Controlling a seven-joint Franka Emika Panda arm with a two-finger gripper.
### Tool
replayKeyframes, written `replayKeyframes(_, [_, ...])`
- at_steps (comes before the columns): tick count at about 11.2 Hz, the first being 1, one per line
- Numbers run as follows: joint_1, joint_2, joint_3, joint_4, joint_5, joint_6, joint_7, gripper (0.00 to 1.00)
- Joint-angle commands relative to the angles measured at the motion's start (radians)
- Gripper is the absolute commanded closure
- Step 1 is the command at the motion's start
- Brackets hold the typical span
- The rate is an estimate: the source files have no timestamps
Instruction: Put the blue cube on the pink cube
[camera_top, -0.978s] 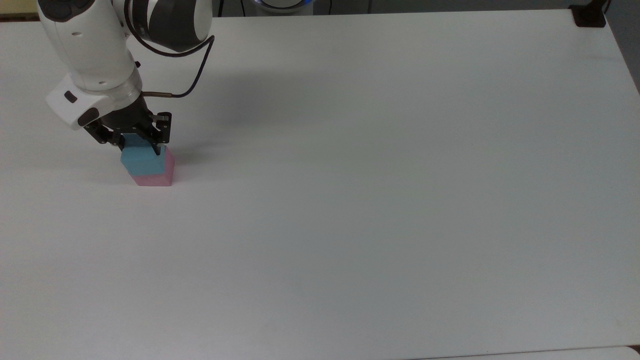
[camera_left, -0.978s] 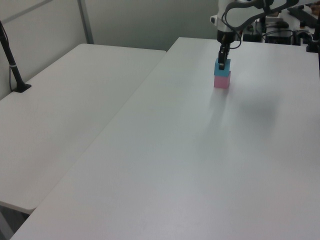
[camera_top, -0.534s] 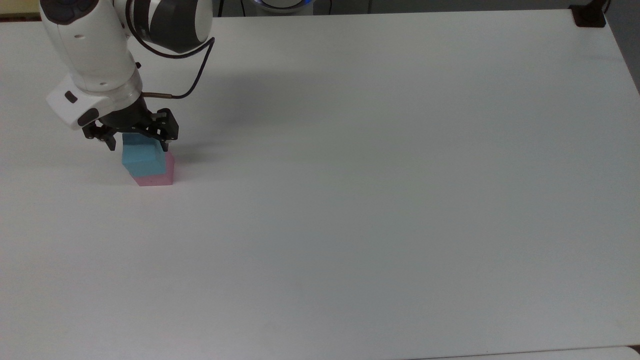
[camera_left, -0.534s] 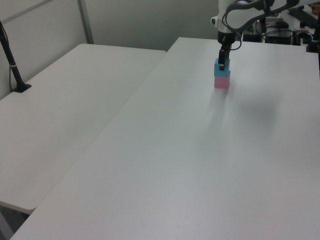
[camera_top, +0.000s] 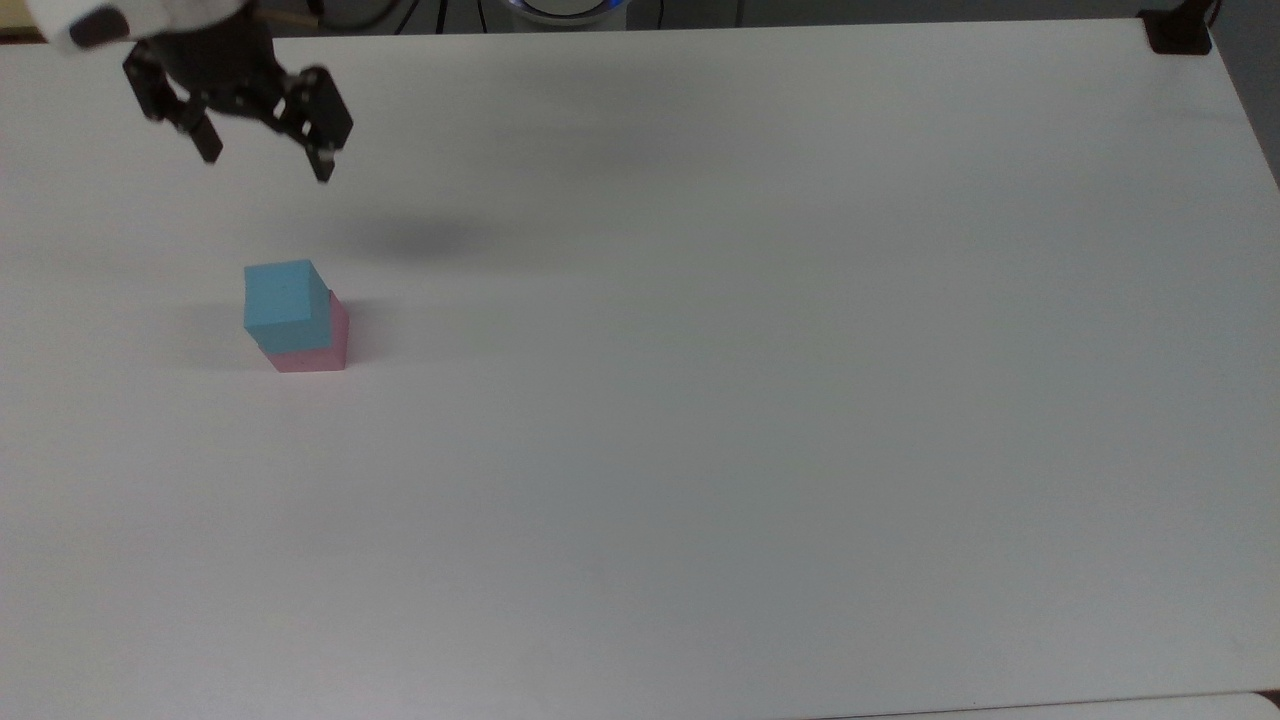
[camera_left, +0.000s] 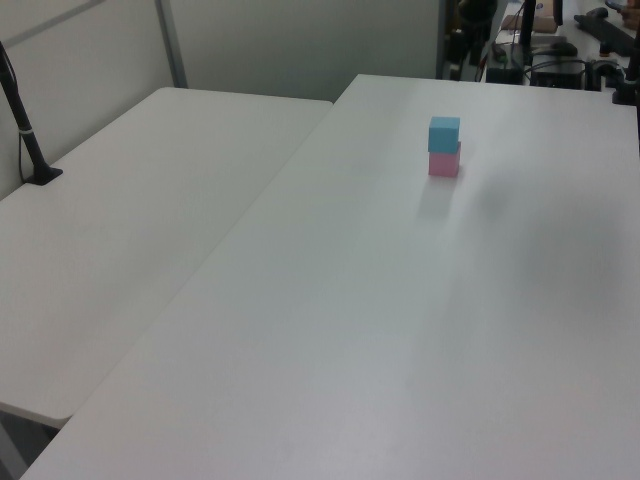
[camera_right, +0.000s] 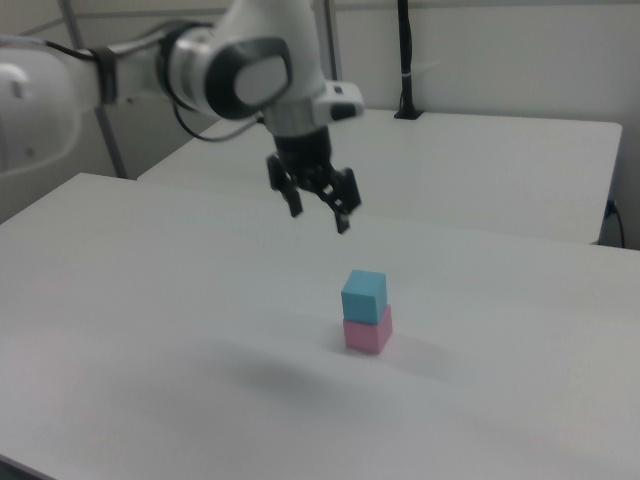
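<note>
Top view, table (camera_top: 760, 400): a plain white matte top is seen, taking up nearly the whole picture.
Top view, cubes: the blue cube (camera_top: 285, 305) is set on the pink cube (camera_top: 318, 350), slightly offset so that a pink strip is shown at the top view's right and lower side; the stack is placed toward the top view's left.
Top view, end effector (camera_top: 265, 165): black, empty, with fingers spread wide; it is held in the air near the top view's upper left corner, well apart from the stack.
Top view, shadow: a soft dark patch is cast on the table just beyond the cubes.
Top view, room: a black clamp (camera_top: 1180, 35) is fixed at the far right corner of the table.

Left view, table (camera_left: 400, 330): the white top is seen lengthwise, with a second table (camera_left: 120, 240) butted against it on the left view's left.
Left view, cubes: blue cube (camera_left: 444, 133) on pink cube (camera_left: 444, 164), far along the table.
Left view, room: a grey partition wall (camera_left: 290, 45) and a black pole (camera_left: 25, 130) clamped to the second table are seen.

Right view, cubes: blue cube (camera_right: 363, 295) on pink cube (camera_right: 368, 334), touching, mid-table.
Right view, end effector (camera_right: 319, 218): raised above and behind the stack, fingers wide apart, nothing held.
Right view, arm (camera_right: 200, 70): white and grey, reaching in from the right view's left.
Right view, room: another white table (camera_right: 500, 170) and a black post (camera_right: 405, 60) are seen behind.
</note>
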Motion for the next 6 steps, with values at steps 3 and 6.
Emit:
replayKeyframes(3, [0.06, -0.225, -0.024, -0.037, 0.07, -0.236, 0.12, 0.0])
replayKeyframes(6, [0.234, -0.225, -0.143, -0.045, 0.058, -0.239, 0.134, 0.0])
